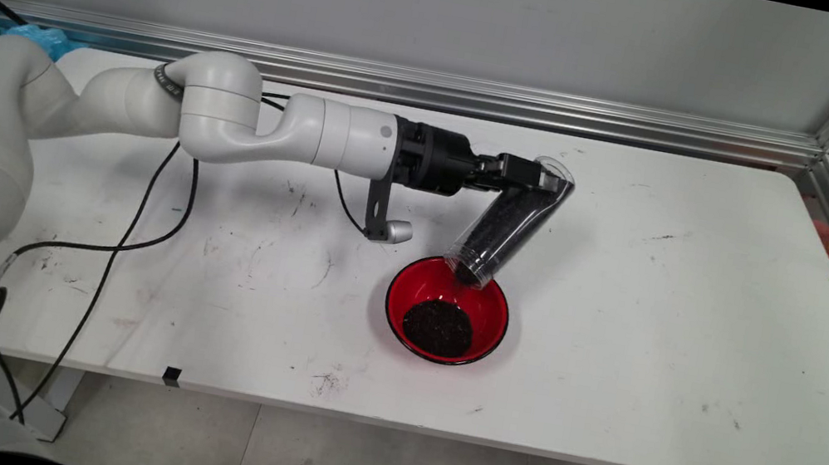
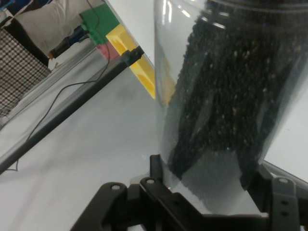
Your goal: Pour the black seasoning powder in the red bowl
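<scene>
Fingers [image 2: 252,180] of the black gripper [image 1: 519,172] are clamped on either side of a clear plastic cylinder [image 1: 510,222], gripping it near its closed upper end. That cylinder is tilted with its open mouth pointing down and toward the camera in the main view, and it is packed with dark granules [image 2: 226,96] that show through its wall. Its mouth hangs just over the far rim of a red bowl [image 1: 447,308] standing on the white counter [image 1: 704,315]. Inside the bowl lies a heap of the same dark grains [image 1: 438,327]. Behind the gripper the white arm [image 1: 231,122] stretches level across the counter from the left, black cables [image 1: 128,235] drooping beneath it.
</scene>
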{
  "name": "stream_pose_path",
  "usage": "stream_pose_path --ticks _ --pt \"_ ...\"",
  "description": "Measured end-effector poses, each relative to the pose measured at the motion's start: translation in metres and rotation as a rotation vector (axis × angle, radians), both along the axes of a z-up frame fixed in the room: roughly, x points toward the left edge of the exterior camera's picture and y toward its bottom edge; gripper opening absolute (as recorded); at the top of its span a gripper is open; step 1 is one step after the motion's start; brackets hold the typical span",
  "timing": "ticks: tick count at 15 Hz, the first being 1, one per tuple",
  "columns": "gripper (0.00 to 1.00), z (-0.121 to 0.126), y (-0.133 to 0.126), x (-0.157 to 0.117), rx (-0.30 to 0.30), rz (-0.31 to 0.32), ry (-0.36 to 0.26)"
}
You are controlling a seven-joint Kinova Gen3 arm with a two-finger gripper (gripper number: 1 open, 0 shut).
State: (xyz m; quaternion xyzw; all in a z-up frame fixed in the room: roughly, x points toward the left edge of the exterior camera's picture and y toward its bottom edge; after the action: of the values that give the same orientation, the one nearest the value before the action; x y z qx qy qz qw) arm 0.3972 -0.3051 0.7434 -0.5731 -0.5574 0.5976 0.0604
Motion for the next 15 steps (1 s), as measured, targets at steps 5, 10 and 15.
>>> stream_pose_path --ticks 5,10,15 --pt "0.0 0.0021 0.0009 0.0001 -0.029 -0.005 -0.001" --pt "0.0 0.0036 0.0016 -0.0003 -0.048 -0.009 0.0" --pt "0.0 0.0044 0.0015 -0.0004 -0.062 -0.012 -0.001"
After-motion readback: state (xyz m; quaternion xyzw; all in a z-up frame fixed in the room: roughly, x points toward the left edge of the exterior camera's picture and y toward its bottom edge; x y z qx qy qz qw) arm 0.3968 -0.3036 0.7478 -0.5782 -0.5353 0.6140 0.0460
